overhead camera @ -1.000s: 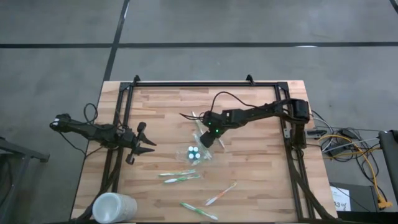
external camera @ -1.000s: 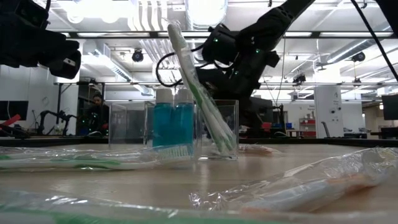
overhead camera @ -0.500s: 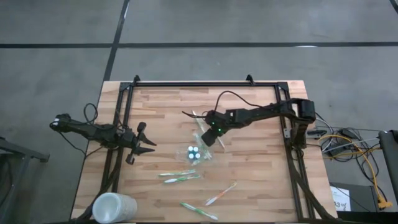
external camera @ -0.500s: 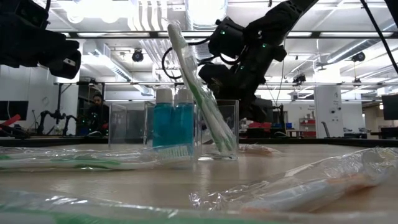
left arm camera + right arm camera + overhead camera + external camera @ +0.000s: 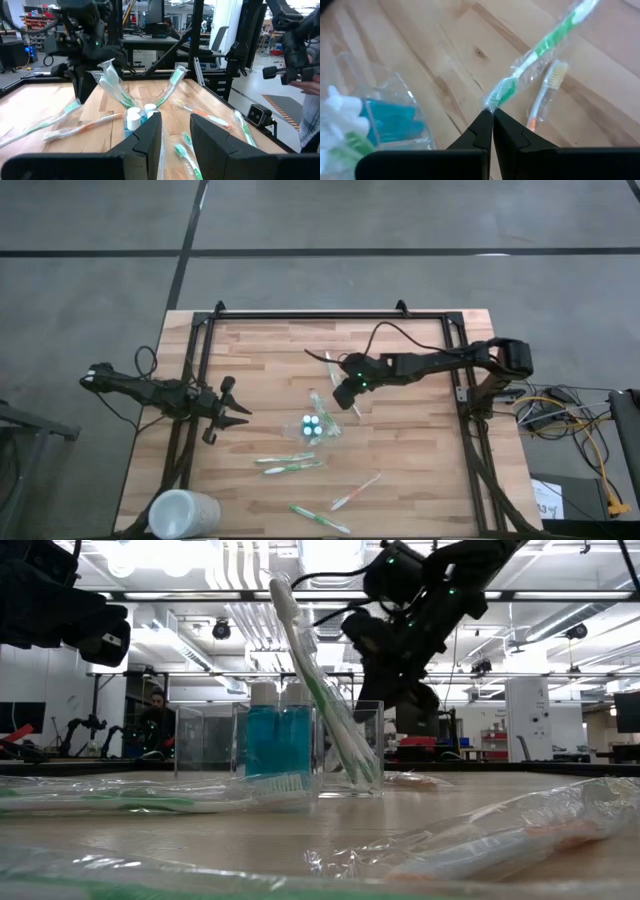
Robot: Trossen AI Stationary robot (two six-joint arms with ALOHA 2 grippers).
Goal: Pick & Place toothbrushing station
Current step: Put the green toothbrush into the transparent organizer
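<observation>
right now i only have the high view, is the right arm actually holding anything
observer: yes. Its wrist view shows the right gripper with jaws shut on the wrapper end of a green toothbrush.
operator: whats in the holder already
observer: the clear holder has four blue tubes standing in it and a wrapped toothbrush leaning out over its rim.
operator: left arm busy
observer: no. The left gripper faces the holder, jaws apart with nothing between them.
</observation>
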